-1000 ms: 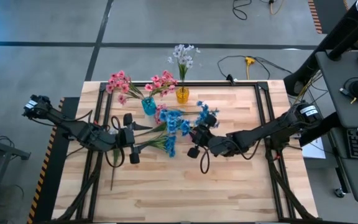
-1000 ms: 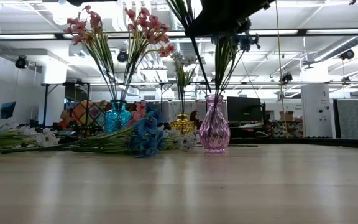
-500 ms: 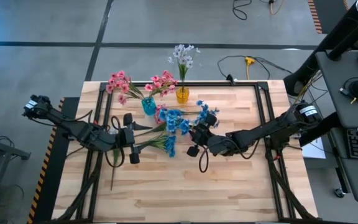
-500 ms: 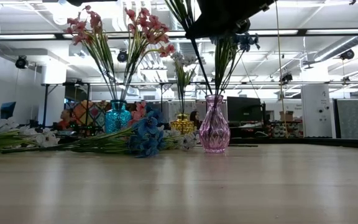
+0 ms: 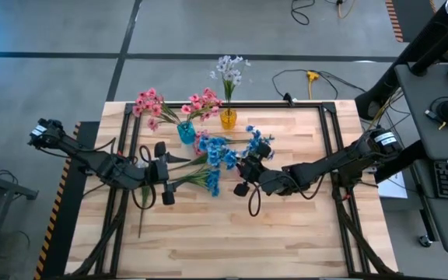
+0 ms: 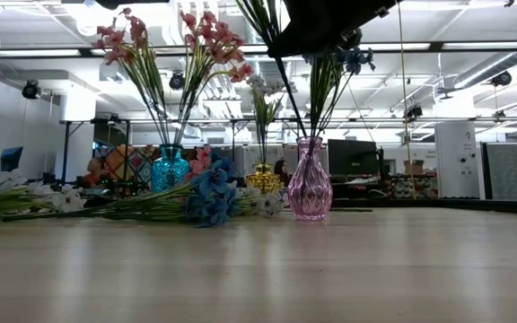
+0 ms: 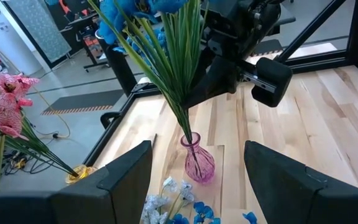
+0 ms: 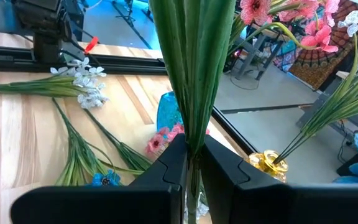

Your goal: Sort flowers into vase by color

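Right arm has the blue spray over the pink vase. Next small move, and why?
Probably lower a bit more, then release. The right gripper is shut on the blue spray, whose stem tips already sit in the pink vase neck, with the gripper well above the rim.

An open-plan lab: exposed ceiling ducts (image 6: 438,54), monitor (image 6: 348,157), cabled concrete floor (image 5: 208,31).

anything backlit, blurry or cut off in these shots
Low view: bright ceiling lights leave the right gripper a dark silhouette cut off at the top edge, and the near table is soft. Right wrist view: the held stems fill the middle, hiding the pink vase beneath.
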